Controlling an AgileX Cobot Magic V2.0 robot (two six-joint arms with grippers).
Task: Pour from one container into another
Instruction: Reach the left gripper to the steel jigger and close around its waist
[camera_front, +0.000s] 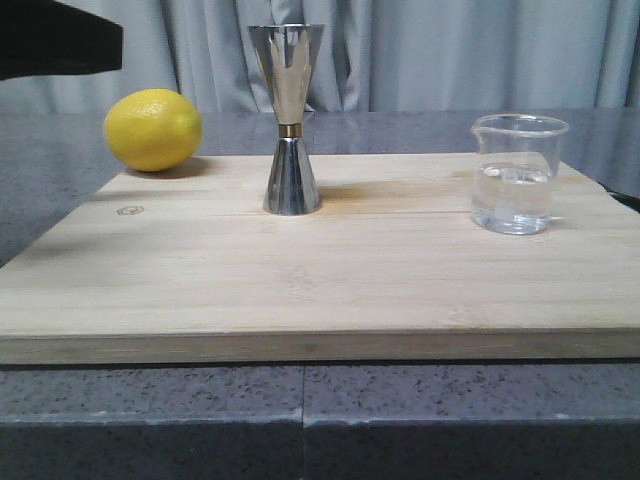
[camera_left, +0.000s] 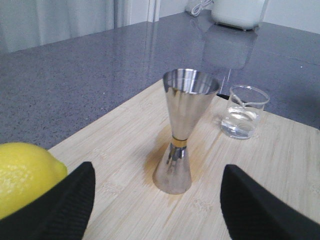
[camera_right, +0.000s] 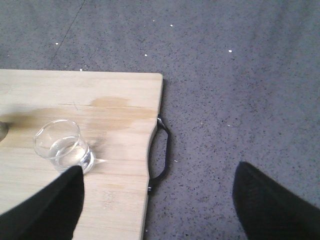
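Note:
The clear glass beaker (camera_front: 517, 174) stands upright on the right of the wooden board (camera_front: 320, 270), holding some clear liquid. It also shows as the beaker (camera_left: 244, 111) and the beaker (camera_right: 62, 145) in the wrist views. The steel jigger (camera_front: 288, 118) with its brass band stands upright mid-board, also seen as the jigger (camera_left: 182, 127). My left gripper (camera_left: 157, 202) is open, facing the jigger from a short way off, touching nothing. My right gripper (camera_right: 157, 202) is open above the board's right edge, the beaker beside one finger. Only my left gripper's fingers show in the front view.
A yellow lemon (camera_front: 153, 129) lies at the board's back left, next to my left finger as the lemon (camera_left: 25, 175). A black handle (camera_right: 162, 152) sticks out of the board's right edge. Grey speckled counter (camera_right: 240, 90) surrounds the board; a white appliance (camera_left: 237, 12) stands far off.

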